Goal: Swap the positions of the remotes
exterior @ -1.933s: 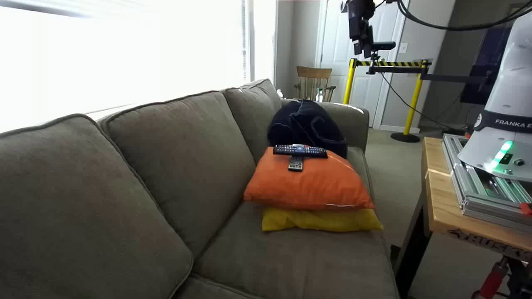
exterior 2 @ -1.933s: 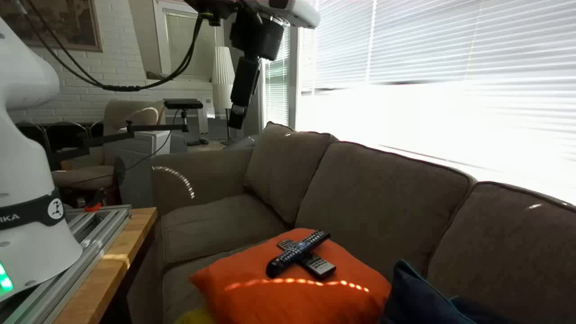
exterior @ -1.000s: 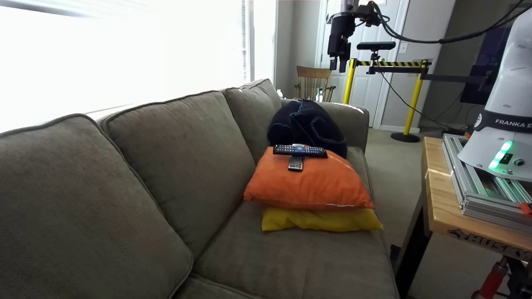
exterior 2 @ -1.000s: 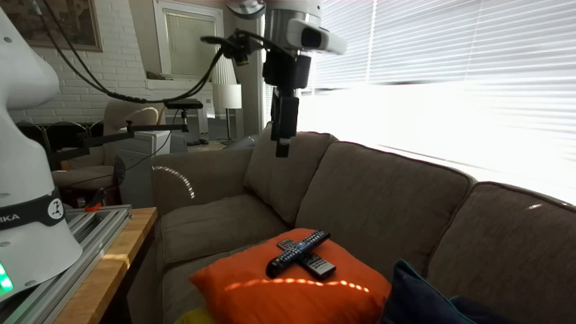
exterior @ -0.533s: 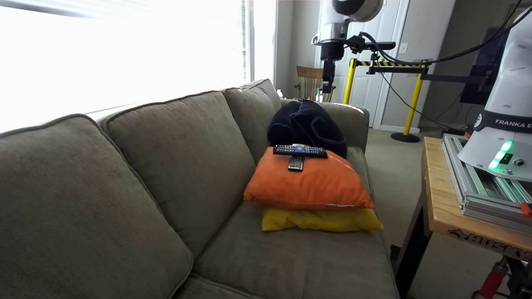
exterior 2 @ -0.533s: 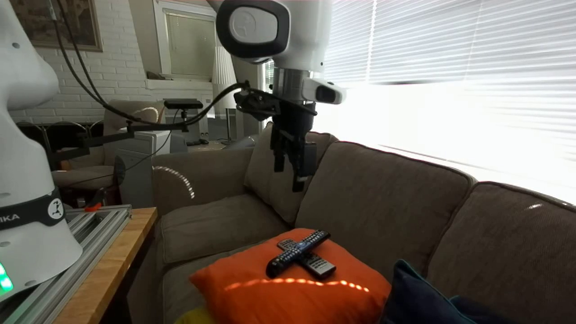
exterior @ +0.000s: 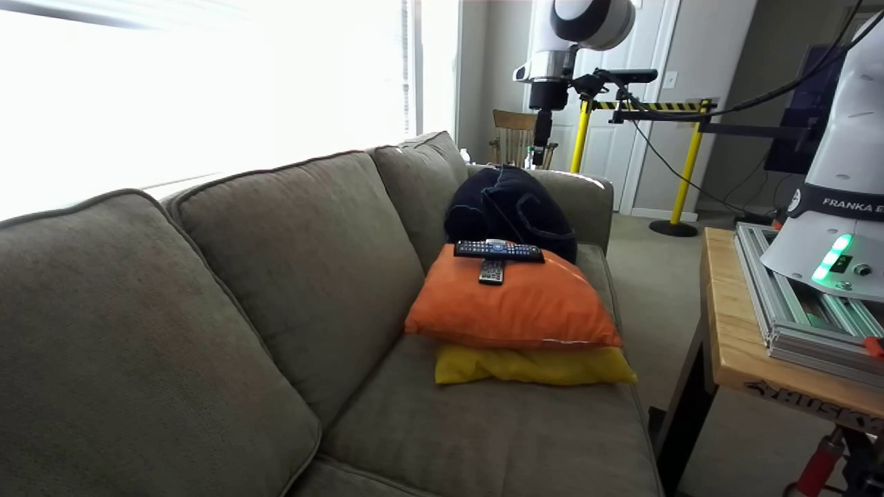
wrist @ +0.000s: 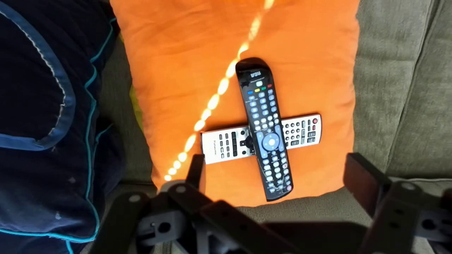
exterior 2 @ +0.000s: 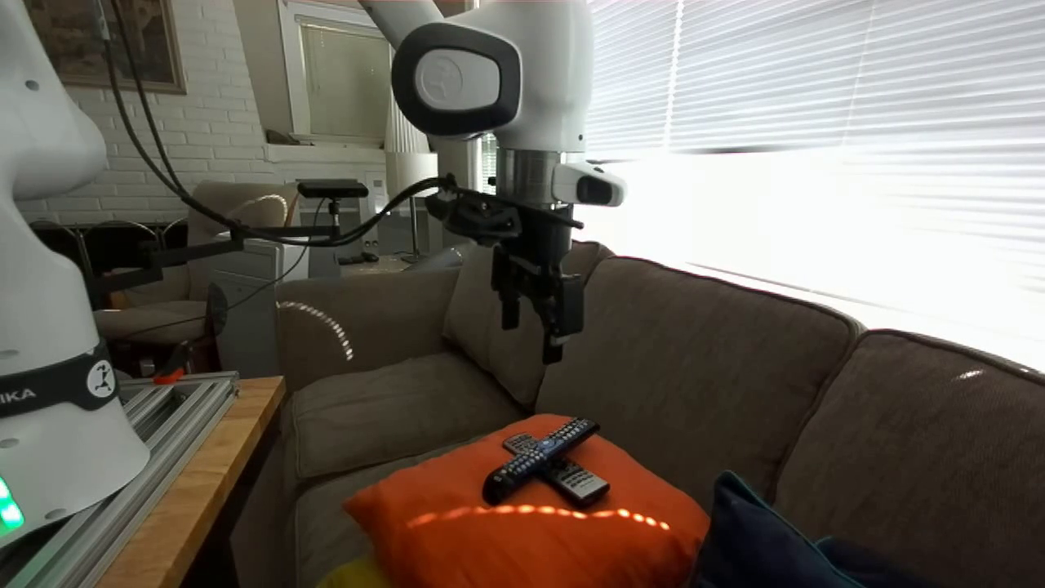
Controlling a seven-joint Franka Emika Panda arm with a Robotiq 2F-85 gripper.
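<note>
One black remote (wrist: 265, 123) plus one silver remote (wrist: 220, 144), so that's two. Then one gripper (exterior 2: 531, 339), one orange pillow (exterior: 514, 310), one yellow pillow (exterior: 535, 366), one couch (exterior: 497, 435) with three back cushions (exterior: 297, 248), two yellow posts (exterior: 581, 138).

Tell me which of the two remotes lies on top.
The black remote, marked RCA: it lies crosswise over the silver remote, marked Panasonic, and hides part of that one's middle in the wrist view.

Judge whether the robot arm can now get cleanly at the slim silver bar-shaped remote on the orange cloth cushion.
Probably not cleanly: the long black remote lies across the middle of the silver remote, whose ends stick out uncovered; the open black two-fingered gripper hangs above.
</note>
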